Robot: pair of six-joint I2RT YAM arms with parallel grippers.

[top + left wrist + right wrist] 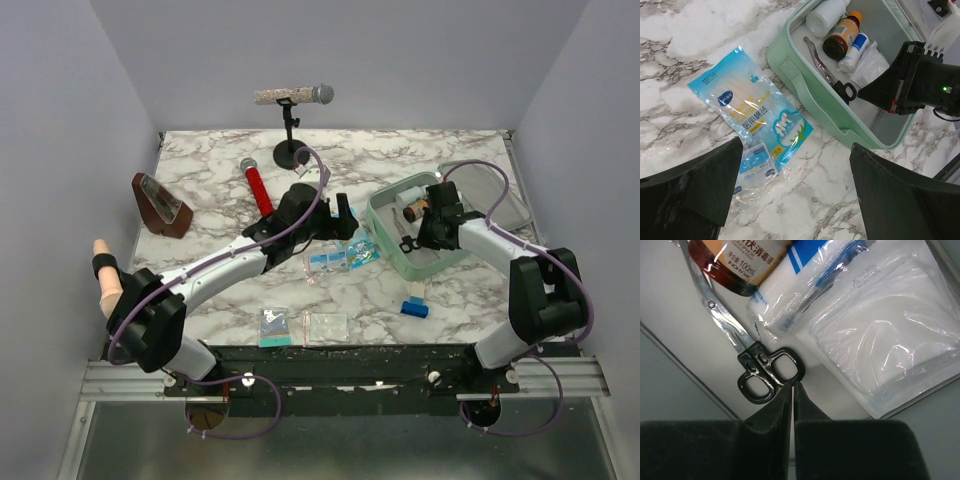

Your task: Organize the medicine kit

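1. Two claws work one tabletop [220,170]. The mint-green kit [812,97] lies open on its right half. The right claw [792,385] is down inside the kit, and the left claw [797,187] hovers just beside it.
2. Right claw: its jaws are all but closed, with a thin slit between them. The tips are at the handle of the scissors [759,360], which lie on the kit floor. They do not pinch that handle.
3. Left claw: spread wide and empty, above a swab packet [755,112] on the marble.
4. The step appears to be arranging the scissors. Doing it well likely means keeping the jaws shut, then rising straight up so a tip does not snag a handle ring. The left arm should wait for the right to clear the kit.
5. Only the right wrist view shows the slit and the gauze pack [890,340] lying clear of the scissors.
6. Only the top view shows what is left outside: a blue box [415,307] and two flat packets [273,327] near the front edge.
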